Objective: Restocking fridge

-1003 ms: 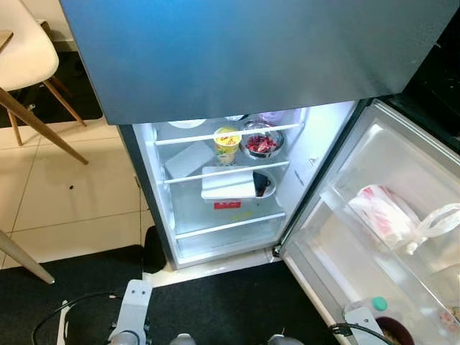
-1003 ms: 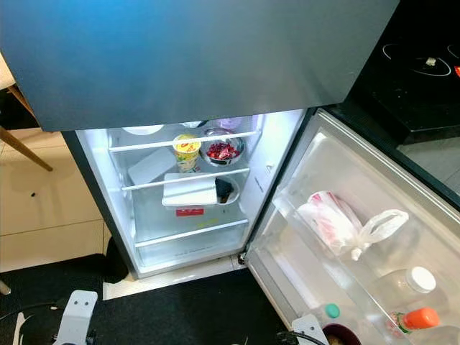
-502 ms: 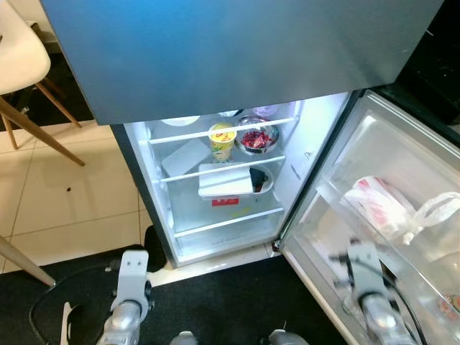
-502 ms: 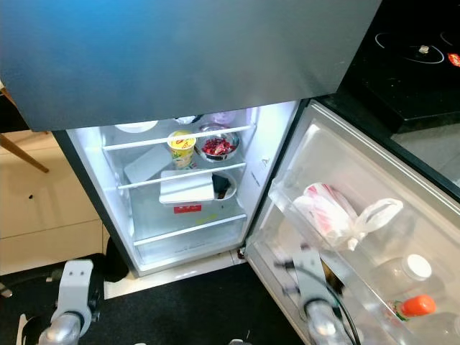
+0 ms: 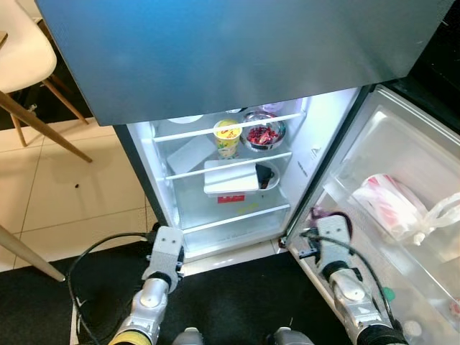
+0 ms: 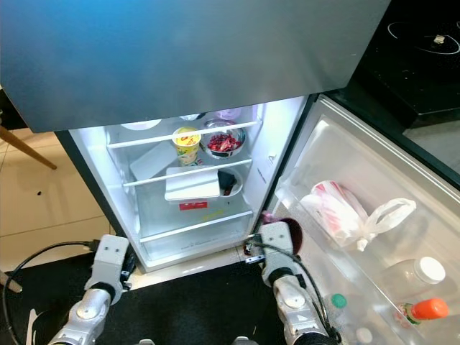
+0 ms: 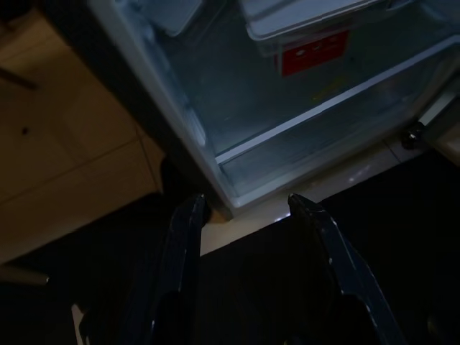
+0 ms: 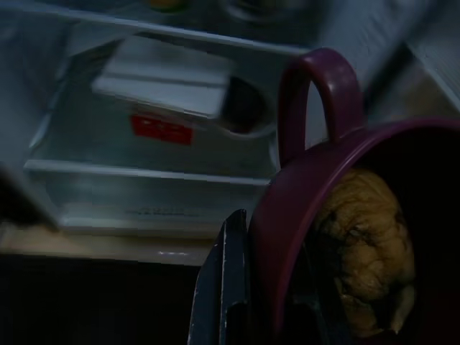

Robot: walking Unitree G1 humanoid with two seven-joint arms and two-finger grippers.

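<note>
The fridge (image 5: 215,65) stands before me with its lower door (image 5: 402,151) swung open to the right. On its lit shelves are a yellow cup (image 5: 227,136), a bowl of red food (image 5: 262,135) and a white lidded container (image 5: 231,177). My right gripper (image 8: 262,230) is shut on the rim of a maroon mug (image 6: 290,228) with a brown lumpy food item (image 8: 366,244) inside. It holds the mug low at the opening's right edge, by the door hinge. My left gripper (image 7: 246,203) is open and empty, low by the fridge's bottom left corner.
The door shelf holds a red-and-white plastic bag (image 5: 392,205) and bottles (image 6: 424,269), one with an orange cap (image 6: 424,310). A black mat (image 5: 237,302) lies in front of the fridge. Wooden chair legs (image 5: 43,122) stand on tiles at left. A black stove (image 6: 424,50) is at right.
Both arms have risen into view. The right one has brought the mug up from low beside the door to the fridge opening. The left has moved forward toward the fridge's base.
</note>
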